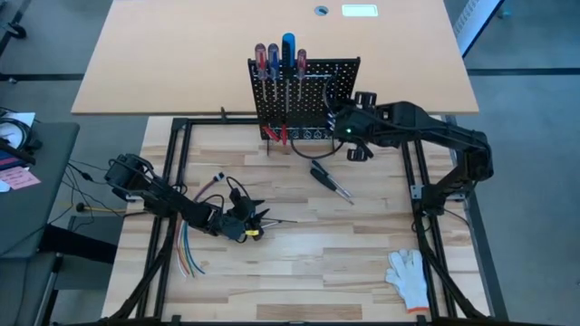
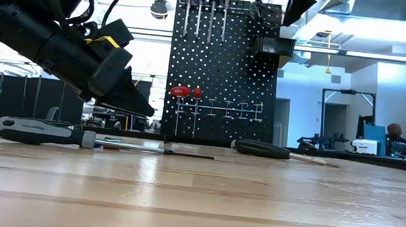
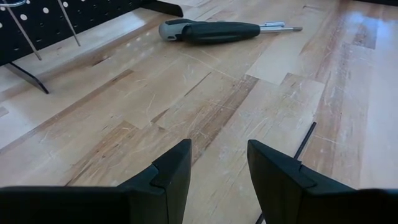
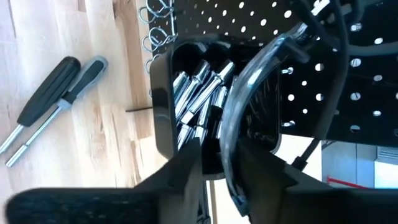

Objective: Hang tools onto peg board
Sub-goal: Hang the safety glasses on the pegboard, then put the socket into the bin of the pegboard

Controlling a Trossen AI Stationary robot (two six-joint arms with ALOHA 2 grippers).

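The black peg board [image 1: 313, 86] stands upright at the table's far edge. Red and blue screwdrivers [image 1: 279, 59] hang along its top, and red-handled screwdrivers [image 2: 181, 91] and a row of empty metal hooks lower down. Its black bin [image 4: 163, 106] holds silver bits [image 4: 193, 99]. My right gripper [image 4: 217, 163] is high at the board's right side, open, with a finger on each side of a clear curved lens [image 4: 245, 93] that hangs over the bin. My left gripper [image 3: 217, 155] stands open low over the table. A grey-and-black screwdriver [image 2: 42, 131] lies flat beside it. My right gripper comes slanting down from the table's right side at the clear lens's lower edge [image 4: 227, 163], which runs through the gap between the fingers. I cannot tell whether either finger touches it.
Two black-handled screwdrivers [image 1: 331, 178] lie side by side on the table in front of the board. A white glove [image 1: 408, 276] lies near the right front corner. A bundle of coloured wires [image 1: 188, 249] lies at the left. Bare wood [image 1: 344, 244] lies between them.
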